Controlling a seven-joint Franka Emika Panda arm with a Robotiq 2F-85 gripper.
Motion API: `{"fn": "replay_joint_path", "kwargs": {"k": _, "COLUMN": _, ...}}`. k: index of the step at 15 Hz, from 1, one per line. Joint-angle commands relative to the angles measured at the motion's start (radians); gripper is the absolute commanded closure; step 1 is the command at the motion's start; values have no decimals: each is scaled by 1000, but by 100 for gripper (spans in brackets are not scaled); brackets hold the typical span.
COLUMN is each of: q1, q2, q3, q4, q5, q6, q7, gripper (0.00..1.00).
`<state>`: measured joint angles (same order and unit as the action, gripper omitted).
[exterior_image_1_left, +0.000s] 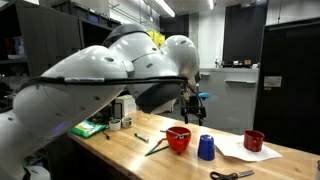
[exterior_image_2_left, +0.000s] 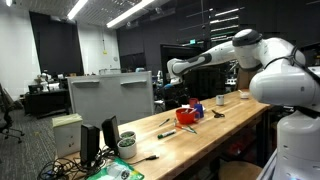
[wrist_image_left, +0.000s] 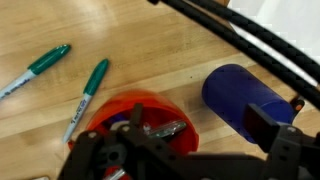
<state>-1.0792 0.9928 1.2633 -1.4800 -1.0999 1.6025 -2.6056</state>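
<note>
**Gripper** (exterior_image_1_left: 192, 104): hangs above the table, fingers spread wide, nothing between them. It touches nothing.

**Red cup** (exterior_image_1_left: 178, 139): stands upright on the wooden table (exterior_image_1_left: 118, 152), directly below the gripper and apart from it. The wrist view shows its rim (wrist_image_left: 140, 103) just ahead of the fingers. A grey item lies inside, too blurred to name.

**Blue cup** (exterior_image_1_left: 206, 148): mouth down, just beside the red cup.

**Green markers** (wrist_image_left: 88, 88): two, lying flat on the wood on the red cup's other side.

**Second cup** (exterior_image_1_left: 254, 140): red, upright on a white sheet (exterior_image_1_left: 238, 152), well apart from the gripper.

**Scissors** (exterior_image_1_left: 231, 175): flat near the table edge.
</note>
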Motion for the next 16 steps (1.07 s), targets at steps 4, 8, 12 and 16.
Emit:
{"fn": "replay_joint_path", "kwargs": {"k": 4, "q1": -111, "q2": 12, "q3": 78, "q4": -114, "q5": -38, "q6": -13, "q7": 0, "gripper": 0}}
{"fn": "replay_joint_path", "kwargs": {"k": 8, "q1": -116, "q2": 24, "q3": 77, "q4": -126, "q5": -44, "q6": -22, "q7": 0, "gripper": 0}}
{"fn": "replay_joint_path", "kwargs": {"k": 12, "q1": -97, "q2": 35, "q3": 66, "q4": -120, "q5": -54, "q6": -38, "q7": 0, "gripper": 0}}
{"fn": "replay_joint_path", "kwargs": {"k": 16, "q1": -92, "q2": 52, "q3": 63, "q4": -116, "q5": -62, "q6": -56, "q7": 0, "gripper": 0}}
